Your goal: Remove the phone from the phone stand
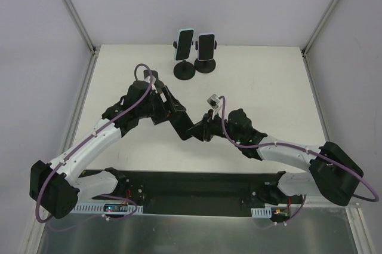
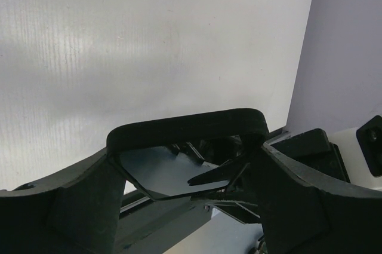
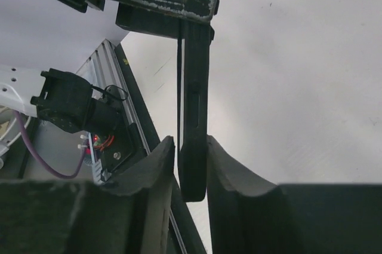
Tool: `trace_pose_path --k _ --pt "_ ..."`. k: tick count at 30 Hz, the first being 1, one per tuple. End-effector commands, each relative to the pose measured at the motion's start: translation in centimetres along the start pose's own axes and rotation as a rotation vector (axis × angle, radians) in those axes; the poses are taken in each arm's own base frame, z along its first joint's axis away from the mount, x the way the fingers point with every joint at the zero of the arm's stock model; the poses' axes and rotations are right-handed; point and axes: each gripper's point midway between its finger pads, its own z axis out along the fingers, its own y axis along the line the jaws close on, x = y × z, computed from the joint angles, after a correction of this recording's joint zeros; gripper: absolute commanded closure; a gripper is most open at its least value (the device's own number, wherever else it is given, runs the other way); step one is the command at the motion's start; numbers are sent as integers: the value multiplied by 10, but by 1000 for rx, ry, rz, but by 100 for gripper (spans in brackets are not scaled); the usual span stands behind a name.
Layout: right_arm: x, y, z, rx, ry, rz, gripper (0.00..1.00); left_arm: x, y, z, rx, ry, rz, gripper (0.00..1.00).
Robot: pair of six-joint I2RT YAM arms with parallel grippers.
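A black phone [image 1: 185,127] hangs in mid-air over the table's middle, held between both grippers. My left gripper [image 1: 178,121] is shut on it. In the left wrist view the phone's dark screen [image 2: 173,167] spans the gap between the fingers of the left gripper [image 2: 188,167]. My right gripper [image 1: 196,129] is closed around the phone's other end. In the right wrist view the phone [image 3: 196,104] shows edge-on inside the right gripper [image 3: 192,167], touching the right finger [image 3: 233,176] with a sliver of gap at the left. Two phone stands [image 1: 184,72] [image 1: 206,66] at the back each hold an upright phone [image 1: 185,43] [image 1: 206,43].
The white table [image 1: 268,86] is walled by pale panels with metal frame rails on the left and right. A black rail [image 1: 197,185] with both arm bases runs along the near edge. The left arm's purple cable [image 1: 140,70] loops above its wrist.
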Motion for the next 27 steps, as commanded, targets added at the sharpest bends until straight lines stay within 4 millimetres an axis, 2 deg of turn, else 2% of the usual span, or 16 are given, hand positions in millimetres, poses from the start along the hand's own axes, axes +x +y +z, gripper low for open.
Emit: trace_pose_path --k 1,2,3,6,7,10,11,14,15,17,18,20,21,23,25,27 --pt "-37 19 2 -60 -116 -42 79 -14 -44 -12 143 -38 51 91" --pt "-38 18 1 -58 -119 -40 95 -15 -45 -13 146 -42 58 90" --pt "-38 18 0 -56 -123 -32 99 -16 -47 -14 150 -48 72 84" --pt "-41 15 -6 -52 -133 -19 99 -21 -50 -17 156 -72 112 70" --pt "-43 12 -9 -46 -139 -14 99 -24 -51 -18 156 -83 127 59" --pt "-45 1 -19 -14 -147 4 99 -36 -58 -28 168 -143 212 37" --pt "-45 -2 -22 -2 -149 6 99 -45 -60 -33 161 -188 256 33" --pt "-46 -27 -36 65 -152 35 99 -69 -65 -52 139 -311 367 15" --pt "-48 -43 -45 106 -160 58 99 -76 -67 -63 136 -357 402 10" --pt "-49 -57 -59 148 -177 91 99 -91 -70 -86 111 -457 514 2" --pt "-49 -77 -70 211 -176 127 99 -102 -65 -97 64 -524 538 1" --pt "-56 -91 -85 261 -189 143 99 -114 -60 -118 11 -616 624 1" --pt "-57 -107 -96 311 -194 173 99 -124 -51 -127 -51 -676 631 1" --pt "-66 -122 -109 376 -210 187 99 -132 -37 -140 -130 -740 672 1" --pt "-64 -146 -127 486 -191 255 99 -141 -22 -149 -212 -802 675 1" --pt "-68 -169 -140 572 -180 313 99 -140 -8 -148 -252 -816 709 1"
